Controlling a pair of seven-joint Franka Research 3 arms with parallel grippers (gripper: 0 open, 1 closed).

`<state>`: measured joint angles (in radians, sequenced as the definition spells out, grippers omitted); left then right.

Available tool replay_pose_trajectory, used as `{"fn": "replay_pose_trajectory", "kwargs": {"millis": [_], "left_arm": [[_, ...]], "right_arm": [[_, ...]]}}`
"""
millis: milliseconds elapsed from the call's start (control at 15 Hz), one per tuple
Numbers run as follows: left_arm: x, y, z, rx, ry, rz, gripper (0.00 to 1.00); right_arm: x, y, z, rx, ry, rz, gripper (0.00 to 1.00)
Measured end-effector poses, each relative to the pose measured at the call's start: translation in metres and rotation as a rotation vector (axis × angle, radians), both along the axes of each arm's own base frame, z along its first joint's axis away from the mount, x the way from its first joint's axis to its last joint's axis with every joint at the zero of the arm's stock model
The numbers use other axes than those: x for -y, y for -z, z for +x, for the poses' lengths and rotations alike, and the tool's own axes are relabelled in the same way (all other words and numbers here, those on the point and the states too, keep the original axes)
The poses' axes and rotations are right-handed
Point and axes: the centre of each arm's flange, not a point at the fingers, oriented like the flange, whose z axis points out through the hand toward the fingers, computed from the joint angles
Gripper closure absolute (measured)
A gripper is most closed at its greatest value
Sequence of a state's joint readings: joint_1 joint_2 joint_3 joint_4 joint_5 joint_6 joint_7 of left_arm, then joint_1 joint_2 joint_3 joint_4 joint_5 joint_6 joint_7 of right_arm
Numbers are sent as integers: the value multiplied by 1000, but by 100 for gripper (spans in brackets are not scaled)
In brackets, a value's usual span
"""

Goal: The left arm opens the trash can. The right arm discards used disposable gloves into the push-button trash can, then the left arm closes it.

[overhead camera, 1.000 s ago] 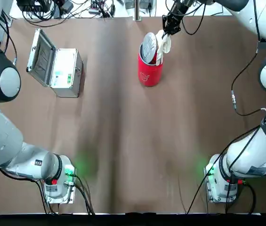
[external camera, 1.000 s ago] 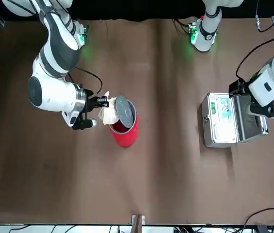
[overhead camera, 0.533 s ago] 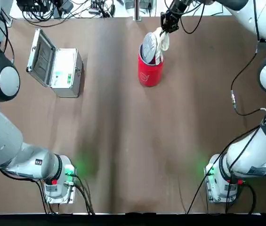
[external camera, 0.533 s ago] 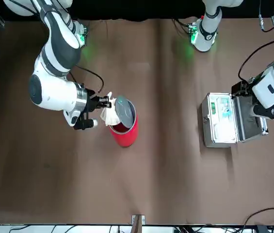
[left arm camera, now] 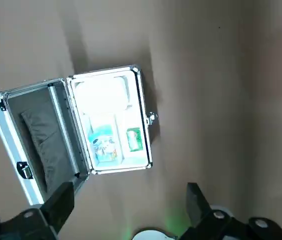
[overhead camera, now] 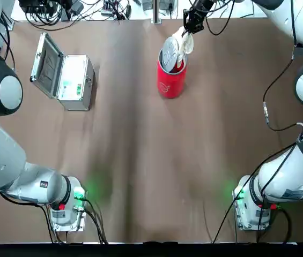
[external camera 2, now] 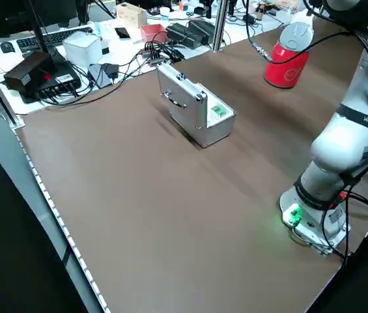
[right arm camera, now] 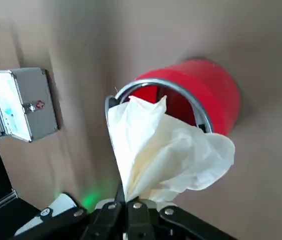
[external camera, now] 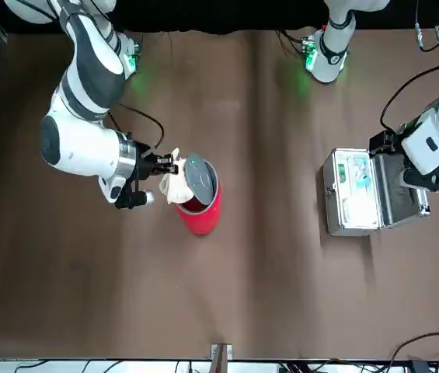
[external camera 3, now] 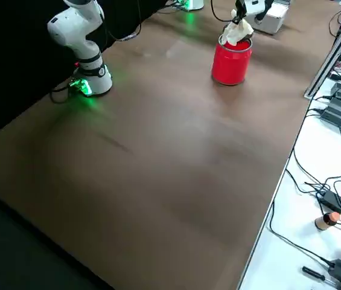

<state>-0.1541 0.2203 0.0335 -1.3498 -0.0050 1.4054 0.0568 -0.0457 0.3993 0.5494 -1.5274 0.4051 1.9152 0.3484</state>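
"What's around the job?"

"A brown bench (overhead camera: 135, 176), with a white table (external camera 2: 122, 45) of cables past its far edge. The case (overhead camera: 76, 83) sits open toward the left arm's side."

"And the bin (overhead camera: 171, 83)?"

"Upright near the far edge, lid (overhead camera: 170, 53) raised. I'd say it stands there so both arms can reach it."

"Where are the gloves (right arm camera: 165, 150)?"

"Pinched in the right end effector (right arm camera: 126, 197), bunched beyond its tips and hanging at the bin's mouth, beside the lid. Held by one end, they leave the loose part free to drop in first, I think."

"The left end effector (left arm camera: 131, 200)?"

"Spread wide, gripping nothing, over by the case. Probably kept there to leave the mouth free until closing."

"Risk?"

"Let go too soon and the gloves could drape over the rim or snag on the lid. They should go further over the opening first."
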Motion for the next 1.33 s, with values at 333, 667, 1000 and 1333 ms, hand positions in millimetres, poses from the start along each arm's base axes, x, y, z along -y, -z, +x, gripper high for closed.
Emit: {"fn": "replay_pose_trajectory", "kwargs": {"millis": [333, 667, 1000, 1333], "left_arm": [[0, 0, 0, 0, 0, 0, 0], [0, 0, 0, 0, 0, 0, 0], [0, 0, 0, 0, 0, 0, 0], [0, 0, 0, 0, 0, 0, 0]], "right_arm": [[-1, 2, 2, 10, 9, 6, 98], [-3, 31, 5, -38, 6, 5, 98], [-3, 54, 9, -77, 6, 6, 98], [-5, 67, 11, -131, 29, 46, 98]]}}
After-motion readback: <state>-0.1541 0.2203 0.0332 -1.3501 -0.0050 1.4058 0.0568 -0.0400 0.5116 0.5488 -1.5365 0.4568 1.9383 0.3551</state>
